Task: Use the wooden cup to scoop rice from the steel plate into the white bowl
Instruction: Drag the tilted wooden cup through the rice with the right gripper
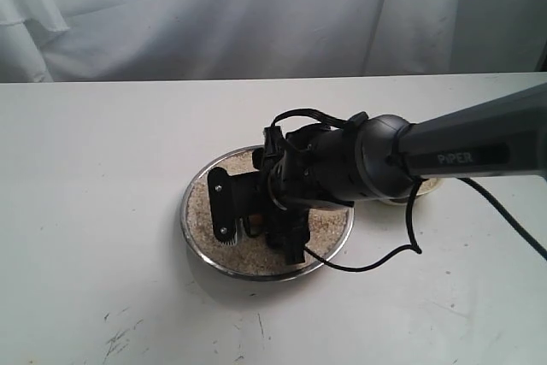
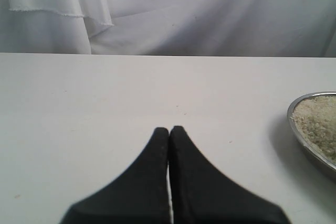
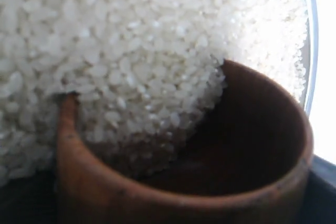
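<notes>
The steel plate (image 1: 190, 226) lies mid-table, covered with rice (image 1: 200, 203). My right gripper (image 1: 256, 221) reaches down into it from the right. In the right wrist view it is shut on the wooden cup (image 3: 157, 195), which is tipped into the rice (image 3: 131, 51). Grains spill over the cup's far lip into its dark inside, and the plate's rim (image 3: 311, 51) shows beyond. The white bowl (image 1: 425, 186) is mostly hidden behind the right arm. My left gripper (image 2: 169, 129) is shut on nothing and hangs over bare table, left of the plate (image 2: 303, 141) and its rice (image 2: 317, 121).
The right arm's black cable (image 1: 402, 250) loops down onto the table beside the plate. White cloth (image 1: 256, 14) hangs behind the table's far edge. Dark scuff marks (image 1: 120, 339) sit near the front left of the white tabletop.
</notes>
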### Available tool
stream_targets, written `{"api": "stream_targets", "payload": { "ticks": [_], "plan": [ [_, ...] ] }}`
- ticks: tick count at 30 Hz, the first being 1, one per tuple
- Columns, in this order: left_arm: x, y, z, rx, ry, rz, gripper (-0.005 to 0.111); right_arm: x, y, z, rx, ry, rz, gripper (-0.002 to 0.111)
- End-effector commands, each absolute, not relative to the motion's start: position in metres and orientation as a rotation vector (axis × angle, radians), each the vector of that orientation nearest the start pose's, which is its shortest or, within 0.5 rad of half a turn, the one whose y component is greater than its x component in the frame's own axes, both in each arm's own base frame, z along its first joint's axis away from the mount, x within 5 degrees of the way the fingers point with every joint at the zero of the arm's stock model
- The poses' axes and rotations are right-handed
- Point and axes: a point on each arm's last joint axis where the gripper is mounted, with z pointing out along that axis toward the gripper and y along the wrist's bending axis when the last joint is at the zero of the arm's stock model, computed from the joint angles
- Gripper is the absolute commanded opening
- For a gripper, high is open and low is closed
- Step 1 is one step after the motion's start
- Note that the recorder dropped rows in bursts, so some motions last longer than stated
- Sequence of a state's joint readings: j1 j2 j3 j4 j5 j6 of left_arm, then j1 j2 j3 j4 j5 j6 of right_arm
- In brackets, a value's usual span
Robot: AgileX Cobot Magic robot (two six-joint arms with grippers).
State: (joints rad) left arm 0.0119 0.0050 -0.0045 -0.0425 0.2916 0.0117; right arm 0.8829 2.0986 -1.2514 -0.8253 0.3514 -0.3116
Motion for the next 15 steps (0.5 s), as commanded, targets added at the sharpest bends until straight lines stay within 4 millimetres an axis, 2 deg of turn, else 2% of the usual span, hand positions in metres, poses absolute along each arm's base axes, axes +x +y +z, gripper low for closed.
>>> {"api": "stream_targets", "payload": {
  "ticks": [1, 15],
  "plan": [
    [0.0547, -0.0005, 0.1874, -0.03, 1.768, -0.027, 0.0, 0.282, 0.3187, 0.116, -2.039, 1.492, -0.294, 0.0],
    [0.0547, -0.0005, 0.1874, -0.03, 1.768, -0.027, 0.0, 0.2879, 0.3141, 0.1173, -1.954, 1.582, -0.262, 0.0]
  ]
}}
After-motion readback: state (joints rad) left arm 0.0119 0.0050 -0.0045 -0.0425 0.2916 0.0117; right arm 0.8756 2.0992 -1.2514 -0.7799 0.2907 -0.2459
